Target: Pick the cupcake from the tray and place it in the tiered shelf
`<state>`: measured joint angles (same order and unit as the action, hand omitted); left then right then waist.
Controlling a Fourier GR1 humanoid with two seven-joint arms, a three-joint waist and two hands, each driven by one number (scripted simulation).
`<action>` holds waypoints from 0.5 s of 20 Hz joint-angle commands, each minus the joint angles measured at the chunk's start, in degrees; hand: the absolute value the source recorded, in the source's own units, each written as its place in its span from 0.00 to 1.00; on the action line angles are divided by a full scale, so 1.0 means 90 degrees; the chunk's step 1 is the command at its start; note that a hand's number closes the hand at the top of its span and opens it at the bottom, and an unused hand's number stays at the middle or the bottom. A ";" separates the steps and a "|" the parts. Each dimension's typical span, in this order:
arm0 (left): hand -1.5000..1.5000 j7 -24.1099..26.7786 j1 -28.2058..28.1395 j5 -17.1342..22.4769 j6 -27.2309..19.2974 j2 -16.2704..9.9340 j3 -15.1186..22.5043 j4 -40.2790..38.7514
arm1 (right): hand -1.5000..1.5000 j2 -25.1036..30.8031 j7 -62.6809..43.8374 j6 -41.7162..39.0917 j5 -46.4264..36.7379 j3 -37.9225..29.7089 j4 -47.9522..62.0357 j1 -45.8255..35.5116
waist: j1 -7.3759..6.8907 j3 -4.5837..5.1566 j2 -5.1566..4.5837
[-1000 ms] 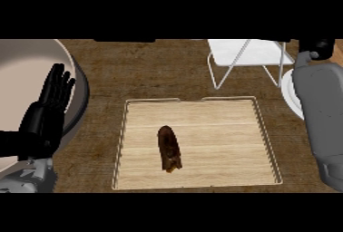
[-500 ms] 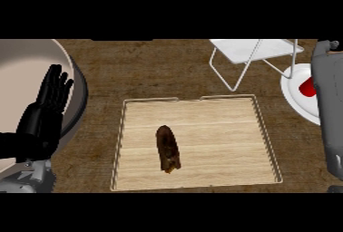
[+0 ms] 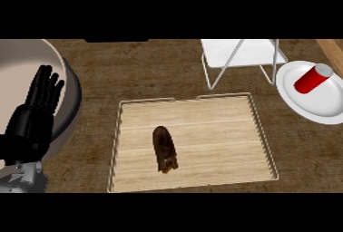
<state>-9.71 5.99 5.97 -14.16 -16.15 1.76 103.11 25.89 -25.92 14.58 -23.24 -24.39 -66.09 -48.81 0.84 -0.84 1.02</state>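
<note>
A dark brown cupcake [image 3: 164, 149], long and narrow from this steep angle, lies a little left of centre in the light wooden tray [image 3: 261, 136] on the table [image 3: 134, 68]. Beyond the tray's far right corner stands the white tiered shelf [image 3: 242, 53] on thin wire legs. Right of the tray, a white plate [image 3: 321, 106] carries a red can-like object [image 3: 312, 79], possibly a bottle. Left of the tray, beside a large grey bowl [image 3: 67, 81], the left hand [image 3: 33, 120] rests released, fingers straight and pointing up. The right hand is out of sight.
</note>
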 commanded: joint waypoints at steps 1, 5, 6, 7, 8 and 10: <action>0.50 0.0076 -0.0557 -0.0098 -0.0076 0.0149 0.0003 -0.0489 | 0.00 0.0587 -0.0122 -0.0616 0.0503 -0.0485 -0.0497 0.0688 | 0.0096 0.0094 -0.0071; 0.50 0.0129 -0.0346 -0.0223 -0.0130 0.0223 0.0014 -0.0756 | 0.00 0.0769 -0.0034 -0.1189 0.1117 -0.0831 -0.0939 0.1182 | 0.0103 0.0093 -0.0090; 0.50 0.0024 -0.0594 -0.0098 -0.0077 0.0164 -0.0053 -0.0389 | 0.00 0.1000 -0.0144 -0.1476 0.1314 -0.1019 -0.1129 0.1394 | 0.0090 0.0093 -0.0064; 0.50 0.0025 -0.0692 -0.0173 -0.0011 0.0151 0.0072 -0.0276 | 0.00 0.0905 0.0052 -0.1492 0.1372 -0.0994 -0.1114 0.1484 | 0.0016 0.0092 -0.0081; 0.50 -0.0114 -0.0428 -0.0080 -0.0004 0.0100 -0.0066 -0.0373 | 0.00 0.1058 0.0078 -0.1785 0.1594 -0.1184 -0.1106 0.1729 | 0.0063 0.0090 -0.0087; 0.50 -0.0185 -0.0053 -0.0091 -0.0045 0.0115 -0.0160 -0.0728 | 0.00 0.1341 0.0037 -0.2056 0.1809 -0.1390 -0.1209 0.1822 | 0.0109 0.0092 -0.0103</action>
<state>-9.83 5.40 5.04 -14.54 -14.95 1.96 103.55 34.62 -26.38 1.19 -11.29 -33.41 -75.25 -36.38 1.36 -0.85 0.97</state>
